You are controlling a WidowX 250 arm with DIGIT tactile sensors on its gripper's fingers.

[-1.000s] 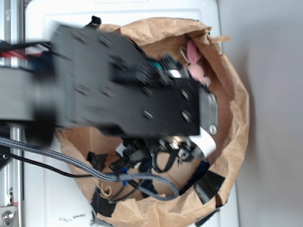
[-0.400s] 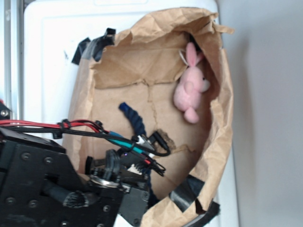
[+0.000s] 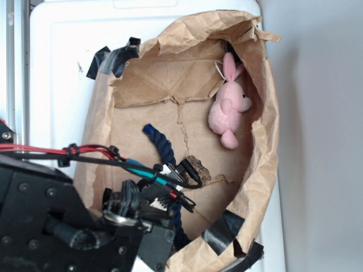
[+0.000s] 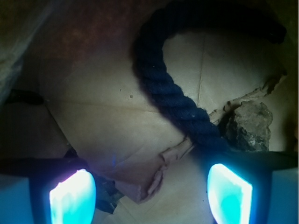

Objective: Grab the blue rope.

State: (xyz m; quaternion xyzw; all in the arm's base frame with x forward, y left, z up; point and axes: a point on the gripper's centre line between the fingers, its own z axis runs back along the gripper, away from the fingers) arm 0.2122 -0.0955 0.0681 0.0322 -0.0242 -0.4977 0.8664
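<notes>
My gripper (image 4: 152,196) hangs wide open over the blue rope (image 4: 175,100), which looks soft, light and floppy; I'd pinch the thick mid-frame run.

The blue rope (image 3: 163,146) is dark navy with a twisted-strand pattern. The plush bunny (image 3: 228,110) is pink, the paper bag (image 3: 266,147) brown, its tape patches (image 3: 221,233) black. The end effector (image 4: 150,195) pads glow cyan, perhaps from lighting.
</notes>
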